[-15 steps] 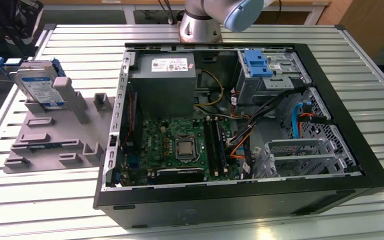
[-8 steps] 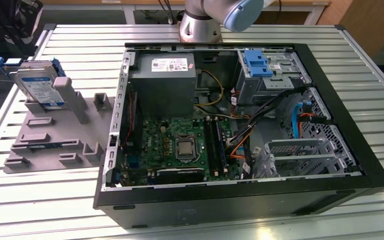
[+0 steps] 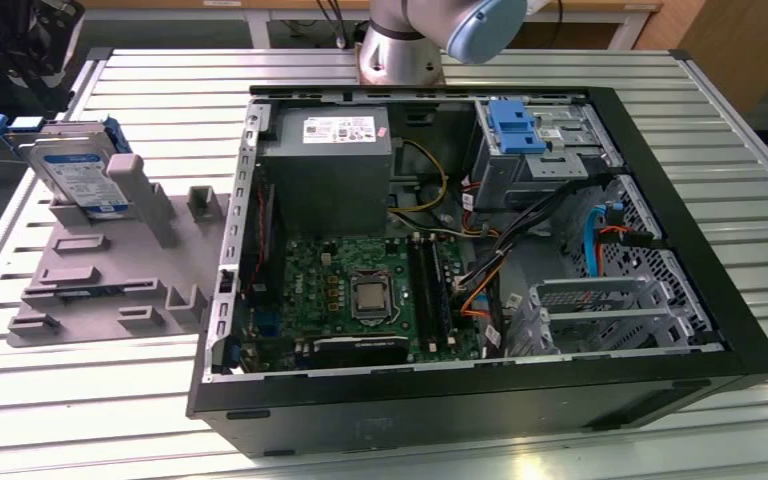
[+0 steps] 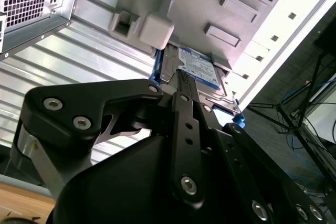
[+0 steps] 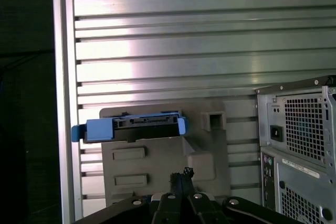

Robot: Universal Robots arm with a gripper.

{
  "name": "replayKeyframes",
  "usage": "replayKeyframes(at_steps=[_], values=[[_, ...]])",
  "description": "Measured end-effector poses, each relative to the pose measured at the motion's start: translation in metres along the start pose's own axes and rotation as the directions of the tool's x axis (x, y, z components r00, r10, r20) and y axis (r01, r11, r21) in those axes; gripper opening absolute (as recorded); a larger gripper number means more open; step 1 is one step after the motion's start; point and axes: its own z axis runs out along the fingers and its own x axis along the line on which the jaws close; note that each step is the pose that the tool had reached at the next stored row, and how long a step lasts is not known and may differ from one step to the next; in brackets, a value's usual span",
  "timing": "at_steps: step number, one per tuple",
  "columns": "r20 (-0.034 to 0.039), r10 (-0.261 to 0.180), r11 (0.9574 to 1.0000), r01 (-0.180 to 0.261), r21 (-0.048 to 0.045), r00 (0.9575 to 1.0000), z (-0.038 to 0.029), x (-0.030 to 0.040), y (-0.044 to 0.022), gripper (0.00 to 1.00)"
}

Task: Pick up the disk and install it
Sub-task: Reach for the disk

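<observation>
I find the disk (image 3: 80, 172) standing on edge in the grey fixture block (image 3: 117, 260) at the exterior view's left of the table (image 3: 91, 400), beside the open computer case (image 3: 491, 405). I judge it is propped upright so its top edge is free to grasp. In the first wrist view my pincer (image 5: 181, 174) has its tips together, empty and apart from the disk.

You have one disk (image 3: 84, 172) and one grey fixture block (image 3: 104, 270) to reckon with. There is one open computer case (image 3: 491, 405) on the one slatted counter (image 3: 157, 75), and in it you count one power supply (image 3: 328, 165) and one green motherboard (image 3: 357, 295). Blue plastic frames number two: the first frame (image 5: 100, 128) round the disk, the second frame (image 3: 511, 125) inside the case. One arm (image 3: 418, 40), one pincer (image 5: 181, 174).
</observation>
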Motion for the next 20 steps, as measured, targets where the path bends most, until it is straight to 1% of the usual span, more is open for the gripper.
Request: replayKeyframes(at_steps=[20], values=[[0.0000, 0.000, 1.0000, 0.000, 0.0000, 1.0000, 0.0004, 0.0050, -0.0003, 0.11]])
